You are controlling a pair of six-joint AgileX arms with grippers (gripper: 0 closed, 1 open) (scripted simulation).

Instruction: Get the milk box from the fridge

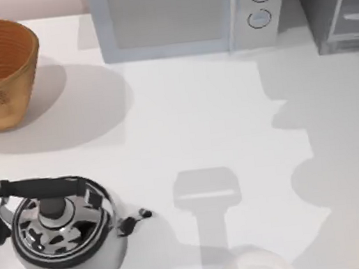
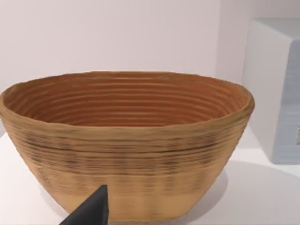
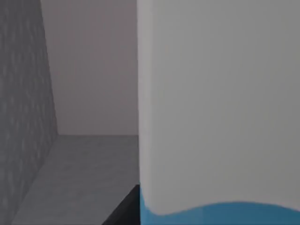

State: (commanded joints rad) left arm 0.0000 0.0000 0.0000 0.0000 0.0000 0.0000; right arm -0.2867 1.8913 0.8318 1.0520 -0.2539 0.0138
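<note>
Since the right wrist view sits inside the fridge (image 1: 336, 9) with the milk box (image 3: 220, 117) looming close on its pale floor, the right arm seems poised to grasp, though whether its jaws are apart or clamped I cannot tell; the left arm idles beside the basket (image 2: 126, 145).

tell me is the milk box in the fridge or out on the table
In. The right wrist view shows the milk box up close on a grey shelf between grey fridge walls.
</note>
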